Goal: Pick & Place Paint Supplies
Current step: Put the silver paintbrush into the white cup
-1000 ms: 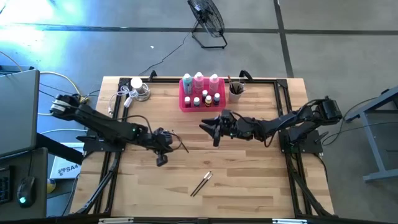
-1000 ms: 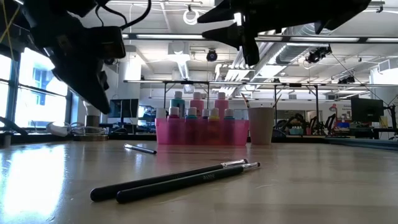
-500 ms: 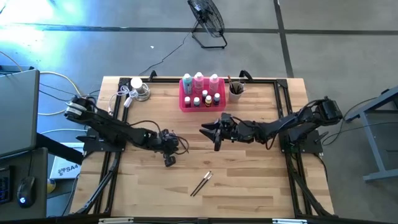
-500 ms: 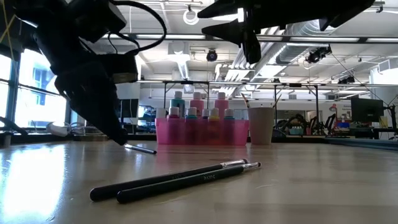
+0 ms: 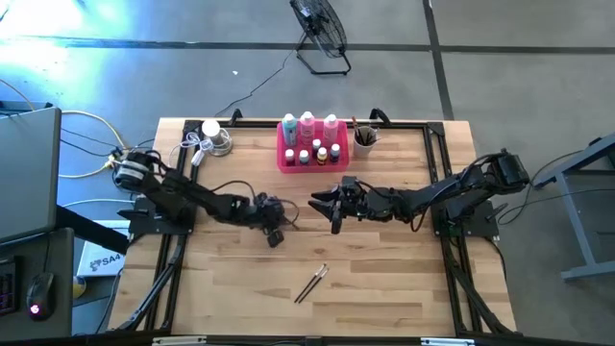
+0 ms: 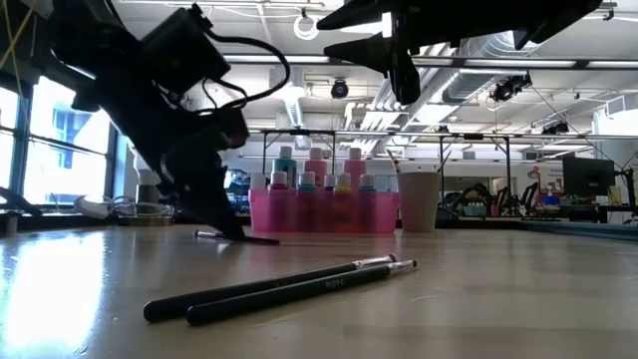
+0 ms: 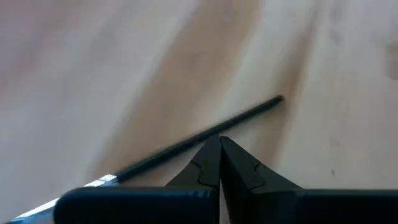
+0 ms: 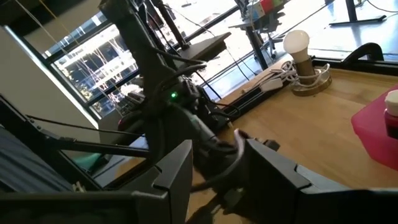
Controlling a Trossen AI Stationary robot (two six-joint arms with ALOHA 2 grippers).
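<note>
Left gripper: lowered to the wooden table just left of centre, fingers pressed together with nothing between them, tips at the shaft of a single thin paintbrush. In the low view the gripper meets the tabletop where that brush lies.

Right gripper: held above the table near its centre, at 3 o'clock from the left gripper, fingers parted to a middling gap and holding nothing. In the low view it hangs high.

Loose brushes: a pair of dark-handled paintbrushes lies side by side on the boards, at about 5 o'clock from the left gripper and apart from it; they fill the foreground of the low view.

Bottles: three tall white-capped bottles stand along the far side of the bright pink tray, with a row of tiny bottles in front of them. The tray sits at 12 o'clock from the right gripper, near the table's far edge.

Cup: a pale beige cup stands just at 3 o'clock from the tray, with dark brush handles sticking out of it.

Elsewhere on the table: a light bulb on a stand with a coiled white cord, at the far left corner.
</note>
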